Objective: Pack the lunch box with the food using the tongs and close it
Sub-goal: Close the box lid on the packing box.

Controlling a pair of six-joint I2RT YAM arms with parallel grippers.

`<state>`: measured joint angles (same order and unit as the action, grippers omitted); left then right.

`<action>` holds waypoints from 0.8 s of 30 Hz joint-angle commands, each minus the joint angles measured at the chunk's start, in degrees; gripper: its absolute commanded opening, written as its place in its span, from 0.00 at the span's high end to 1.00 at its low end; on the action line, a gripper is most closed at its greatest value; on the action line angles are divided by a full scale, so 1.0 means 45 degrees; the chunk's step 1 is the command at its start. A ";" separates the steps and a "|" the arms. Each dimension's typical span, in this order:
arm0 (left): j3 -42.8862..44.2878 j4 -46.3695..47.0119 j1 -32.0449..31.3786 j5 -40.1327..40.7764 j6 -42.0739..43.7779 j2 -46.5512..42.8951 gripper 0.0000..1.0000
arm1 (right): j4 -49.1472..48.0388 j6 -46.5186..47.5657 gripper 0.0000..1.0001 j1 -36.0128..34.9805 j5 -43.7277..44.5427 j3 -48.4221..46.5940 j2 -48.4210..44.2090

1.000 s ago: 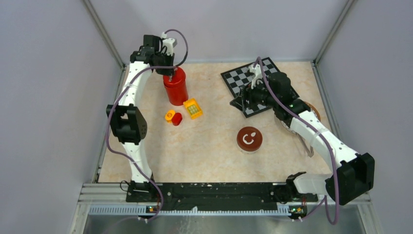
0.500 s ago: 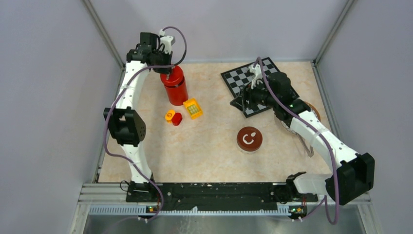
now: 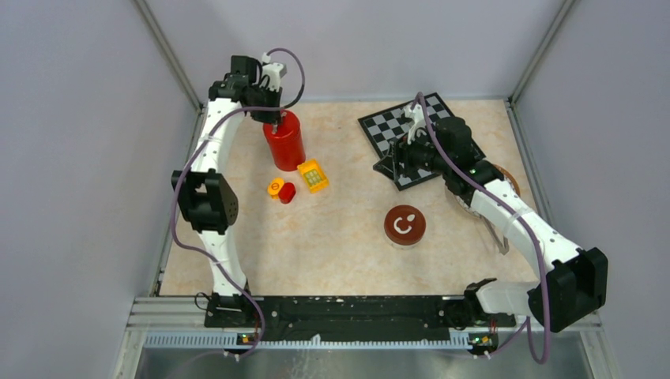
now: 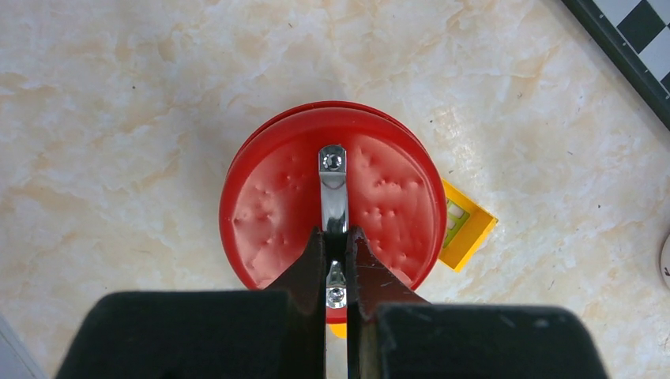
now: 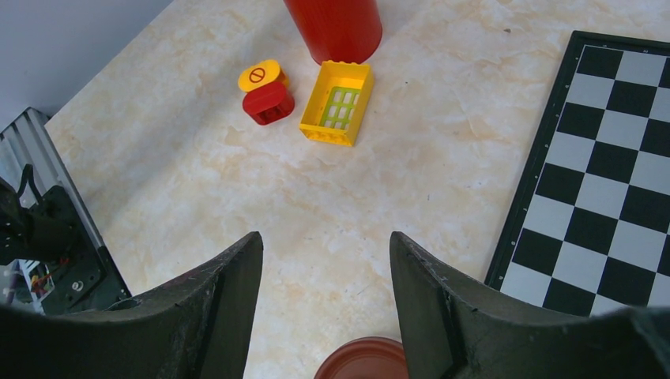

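The lunch box stands mid-table, round, with a reddish-brown top bearing a white mark; its edge shows at the bottom of the right wrist view. I cannot make out the tongs or the food in any view. My left gripper is shut on the silver handle on top of a tall red canister at the back left. My right gripper hangs open over bare table beside the chessboard, with nothing between its fingers.
A chessboard lies at the back, partly under the right arm. A yellow block and small red and orange blocks sit beside the canister. A patterned plate peeks out from under the right arm.
The left arm shifted slightly up and left with the red canister's lid, then came back. The right arm has not moved.
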<state>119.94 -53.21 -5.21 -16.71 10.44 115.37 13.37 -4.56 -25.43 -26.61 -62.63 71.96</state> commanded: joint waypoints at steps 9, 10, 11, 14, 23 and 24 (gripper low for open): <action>0.0014 0.0390 0.0065 -0.0549 -0.0081 0.0827 1.00 | -0.0141 0.0148 0.41 0.0094 0.0000 -0.0297 -0.0162; 0.0029 0.0398 0.0070 -0.0545 -0.0057 0.0900 1.00 | -0.0146 0.0143 0.41 0.0103 -0.0004 -0.0286 -0.0136; 0.0017 0.0374 0.0065 -0.0571 -0.0027 0.0960 1.00 | -0.0146 0.0123 0.41 0.0102 -0.0014 -0.0292 -0.0133; -0.0060 0.0312 0.0065 -0.0713 0.0052 0.1179 1.00 | -0.0140 0.0112 0.41 0.0103 -0.0034 -0.0301 -0.0118; -0.0131 0.0542 -0.0197 -0.2228 -0.0330 0.1539 0.94 | -0.0081 0.0131 0.42 0.0103 -0.0044 -0.0387 -0.0026; -0.0069 0.0610 -0.0298 -0.2283 -0.0369 0.1538 0.94 | -0.0080 0.0124 0.42 0.0104 -0.0044 -0.0397 -0.0014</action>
<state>119.77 -51.62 -4.62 -22.61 10.13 119.66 13.39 -4.49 -25.41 -26.61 -62.63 71.99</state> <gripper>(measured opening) 0.061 0.587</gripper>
